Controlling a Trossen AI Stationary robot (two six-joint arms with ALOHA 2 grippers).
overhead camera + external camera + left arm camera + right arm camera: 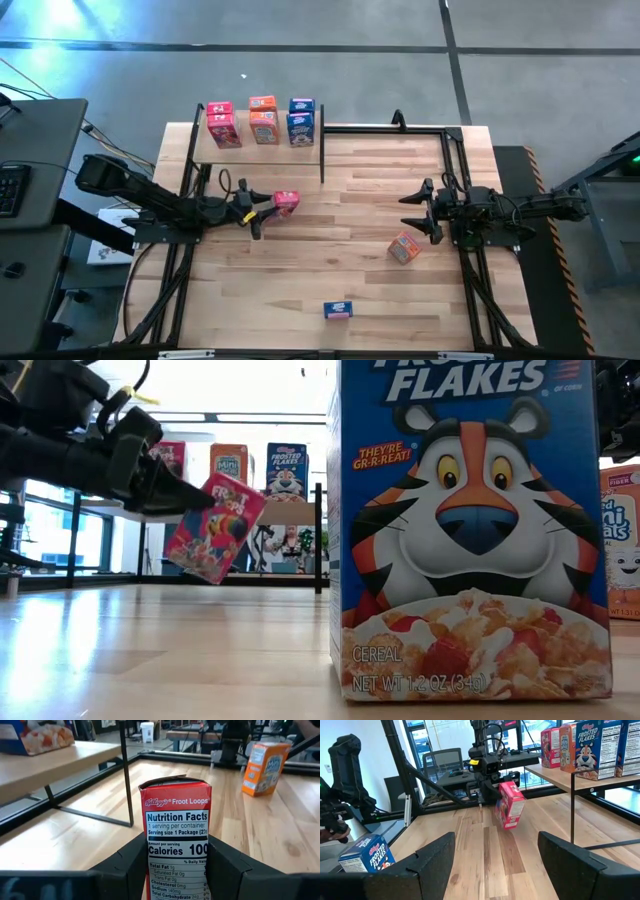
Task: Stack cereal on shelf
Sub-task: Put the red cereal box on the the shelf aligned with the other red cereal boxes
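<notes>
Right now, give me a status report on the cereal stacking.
Left tool shut on pink Froot Loops box, lifted. Right tool open, empty. Shelf holds six boxes. Path clear.

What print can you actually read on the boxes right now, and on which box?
"Kellogg's Froot Loops", "Nutrition Facts", "Calories 100": pink-red box held by left end effector.
"FLAKES", "THEY'RE GR-R-REAT!", "CEREAL", "NET WT 1.2 OZ (34g)": blue box on table.
"FROSTED FLAKES": blue shelf box.
Orange box: blurred.

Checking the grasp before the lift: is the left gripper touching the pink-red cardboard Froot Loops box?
Touching. The left wrist view shows the left gripper with both dark fingers pressed against the sides of the pink-red cardboard Froot Loops box, no gap showing.
</notes>
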